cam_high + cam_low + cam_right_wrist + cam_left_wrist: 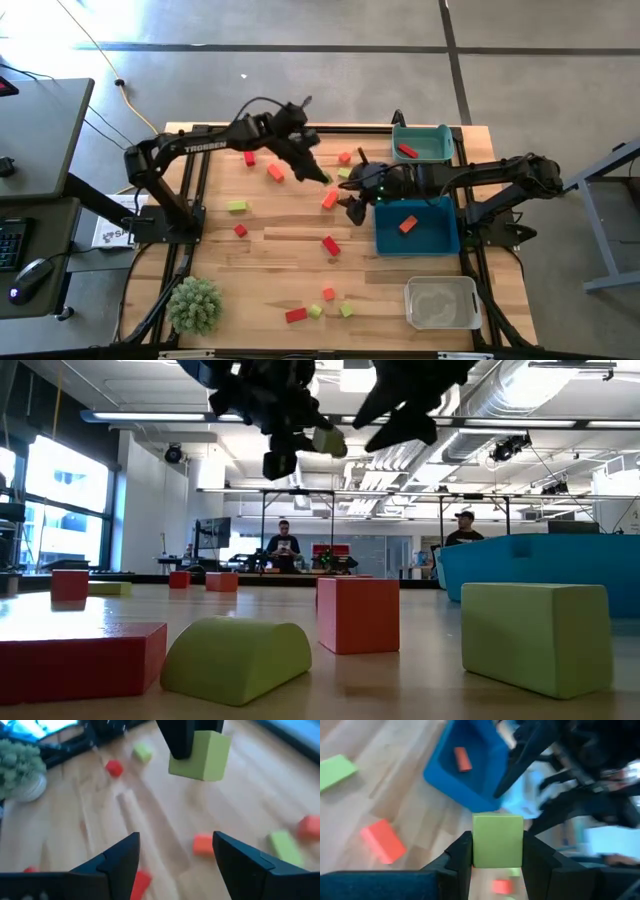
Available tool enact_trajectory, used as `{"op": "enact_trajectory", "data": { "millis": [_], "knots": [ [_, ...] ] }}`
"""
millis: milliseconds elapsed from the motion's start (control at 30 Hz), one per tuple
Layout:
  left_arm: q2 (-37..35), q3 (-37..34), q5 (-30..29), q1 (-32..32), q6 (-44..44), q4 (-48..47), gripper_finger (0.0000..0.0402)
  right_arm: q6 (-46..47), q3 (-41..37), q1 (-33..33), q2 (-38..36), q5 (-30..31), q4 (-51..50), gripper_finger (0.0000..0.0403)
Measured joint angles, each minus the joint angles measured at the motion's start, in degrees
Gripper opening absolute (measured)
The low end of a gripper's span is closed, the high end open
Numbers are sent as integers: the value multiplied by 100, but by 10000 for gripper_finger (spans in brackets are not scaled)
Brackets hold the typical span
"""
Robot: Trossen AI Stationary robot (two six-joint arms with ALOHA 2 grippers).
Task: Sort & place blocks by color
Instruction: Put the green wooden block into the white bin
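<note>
My left gripper is shut on a yellow-green block and holds it in the air over the middle of the table. The same block shows in the right wrist view, and in the low view it is high above the tabletop. My right gripper stands open and empty just left of the blue bin. Several red, orange and yellow-green blocks lie on the wood, among them an orange one and a red one. My left gripper pinches the yellow-green block by two opposite flat sides between its two fingers. The fingers come from the table's left, slanting down. The block's far end sticks out past the fingertips. It hangs clear of the table.
A blue bin holding an orange block stands at the right. A teal bin with a red block is at the far right. A clear bin sits near right. A spiky green plant ball sits near left. People stand in the room beyond.
</note>
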Motion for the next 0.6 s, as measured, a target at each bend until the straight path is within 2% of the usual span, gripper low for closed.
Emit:
{"op": "enact_trajectory", "data": {
  "millis": [233, 367, 600],
  "knots": [
    [0, 0, 1264, 456, -605, 537, 107, -609, 0, 98, -1, 1425, 351, 236],
    [0, 0, 1593, 555, -1039, 1028, 108, -1281, 0, 221, -1, 2237, 757, 236],
    [0, 0, 1739, 560, -1844, 2103, 108, -2210, 0, 317, -1, 2546, 1578, 236]
  ]
}}
